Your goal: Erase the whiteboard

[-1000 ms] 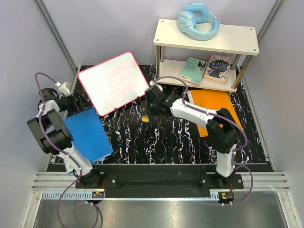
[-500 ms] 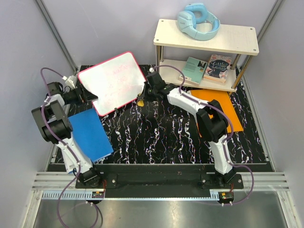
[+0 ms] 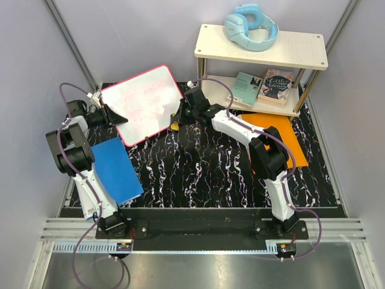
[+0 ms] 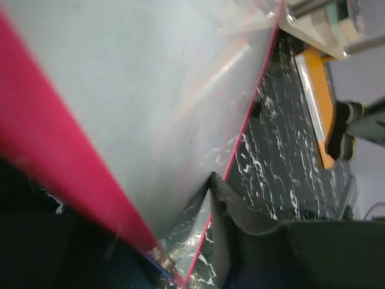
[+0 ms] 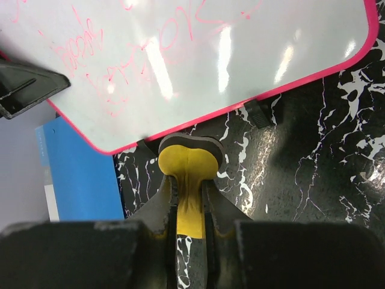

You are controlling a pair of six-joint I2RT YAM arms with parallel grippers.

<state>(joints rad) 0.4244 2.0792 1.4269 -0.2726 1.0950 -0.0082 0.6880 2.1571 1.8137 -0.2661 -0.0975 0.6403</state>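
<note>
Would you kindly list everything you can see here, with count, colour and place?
whiteboard: 1, white with a pink rim and pink scribbles, far left of the mat
eraser: 1, yellow with a dark pad, at the whiteboard's near edge
blue folder: 1, blue, near left
orange folder: 1, orange, right, partly under the shelf
shelf: 1, cream, two tiers, far right
headphones: 1, light blue, top tier
books: 2, teal and dark pink, lower tier
mat: 1, black with white veins, under everything
left gripper: 1, black, straddling the whiteboard's left edge
right gripper: 1, black, closed on the eraser
</note>
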